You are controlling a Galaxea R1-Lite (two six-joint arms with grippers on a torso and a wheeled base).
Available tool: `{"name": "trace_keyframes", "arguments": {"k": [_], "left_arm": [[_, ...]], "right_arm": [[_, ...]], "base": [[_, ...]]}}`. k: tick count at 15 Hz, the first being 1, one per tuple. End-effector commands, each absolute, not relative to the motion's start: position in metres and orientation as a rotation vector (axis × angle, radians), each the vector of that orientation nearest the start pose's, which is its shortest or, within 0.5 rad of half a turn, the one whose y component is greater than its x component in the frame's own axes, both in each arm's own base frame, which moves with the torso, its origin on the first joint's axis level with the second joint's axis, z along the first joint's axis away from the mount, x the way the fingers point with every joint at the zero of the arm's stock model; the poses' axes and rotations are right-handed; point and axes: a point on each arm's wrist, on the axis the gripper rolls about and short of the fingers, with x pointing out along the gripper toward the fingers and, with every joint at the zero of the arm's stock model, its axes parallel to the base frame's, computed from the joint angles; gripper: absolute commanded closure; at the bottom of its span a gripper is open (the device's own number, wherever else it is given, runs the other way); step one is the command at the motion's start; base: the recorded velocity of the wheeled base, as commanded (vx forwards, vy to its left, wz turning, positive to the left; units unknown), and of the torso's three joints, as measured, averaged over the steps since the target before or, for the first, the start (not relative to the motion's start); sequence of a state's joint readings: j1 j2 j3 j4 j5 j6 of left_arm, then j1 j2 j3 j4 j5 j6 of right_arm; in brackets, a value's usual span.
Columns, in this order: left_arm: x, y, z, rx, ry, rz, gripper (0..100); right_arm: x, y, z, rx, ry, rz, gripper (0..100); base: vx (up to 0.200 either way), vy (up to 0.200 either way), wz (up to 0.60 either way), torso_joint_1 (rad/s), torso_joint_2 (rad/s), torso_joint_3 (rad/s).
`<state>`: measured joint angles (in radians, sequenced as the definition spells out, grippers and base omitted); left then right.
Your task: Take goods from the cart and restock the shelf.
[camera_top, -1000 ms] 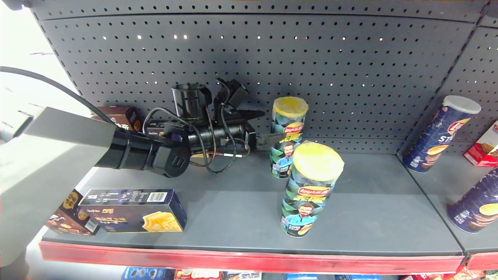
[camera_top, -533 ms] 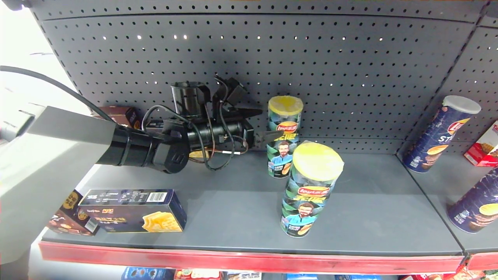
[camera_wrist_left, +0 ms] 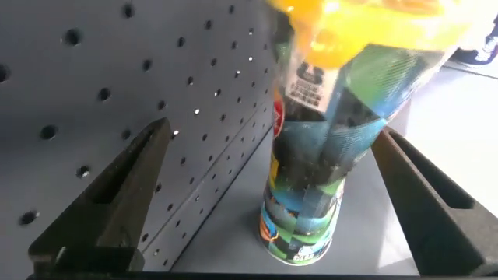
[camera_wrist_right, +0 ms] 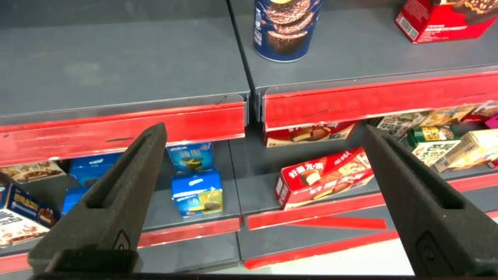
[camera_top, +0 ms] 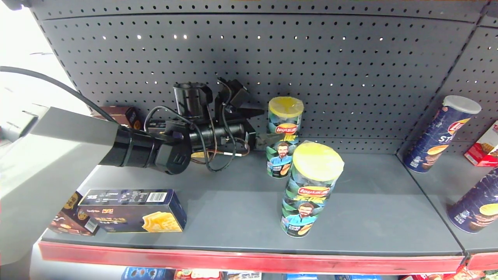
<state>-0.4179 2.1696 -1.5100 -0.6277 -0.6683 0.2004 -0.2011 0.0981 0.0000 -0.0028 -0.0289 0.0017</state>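
Two green chip cans with yellow lids stand upright on the grey shelf [camera_top: 233,202]. The rear can [camera_top: 284,136] is close to the pegboard; the front can [camera_top: 311,186] stands nearer the shelf edge. My left gripper [camera_top: 271,125] is open at the rear can's left side, one finger behind it and one in front. In the left wrist view the same can [camera_wrist_left: 307,194] stands between the spread fingers of that gripper [camera_wrist_left: 274,132], with gaps on both sides. My right gripper [camera_wrist_right: 264,202] is open and holds nothing, facing lower shelves.
A dark blue biscuit box [camera_top: 132,210] and brown boxes [camera_top: 70,217] lie at the shelf's front left. Dark blue cans [camera_top: 439,132] and a red box [camera_top: 482,149] occupy the neighbouring bay to the right. The pegboard [camera_top: 311,58] closes the back. Lower shelves hold red boxes [camera_wrist_right: 323,175].
The rear can has shifted slightly to the left since a second ago. My left arm has wavered a little and its gripper stays open around the can.
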Motion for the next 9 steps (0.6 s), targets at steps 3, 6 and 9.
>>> {"name": "trace_keyframes", "arguments": {"k": [3, 6, 9], "left_arm": [[0.39, -0.191, 0.218, 0.188, -0.117, -1.088, 0], [0.373, -0.179, 0.212, 0.22, -0.084, -1.083, 0], [0.36, -0.17, 0.21, 0.249, -0.059, -1.041, 0]], "right_arm": [[-0.015, 0.002, 0.078, 0.01, 0.096, -0.23, 0], [-0.015, 0.002, 0.078, 0.01, 0.096, -0.23, 0], [-0.015, 0.002, 0.078, 0.01, 0.096, -0.23, 0]], "base": [[0.0, 0.0, 0.0, 0.0, 0.0, 0.0], [0.0, 0.0, 0.0, 0.0, 0.0, 0.0], [0.0, 0.0, 0.0, 0.0, 0.0, 0.0]]}}
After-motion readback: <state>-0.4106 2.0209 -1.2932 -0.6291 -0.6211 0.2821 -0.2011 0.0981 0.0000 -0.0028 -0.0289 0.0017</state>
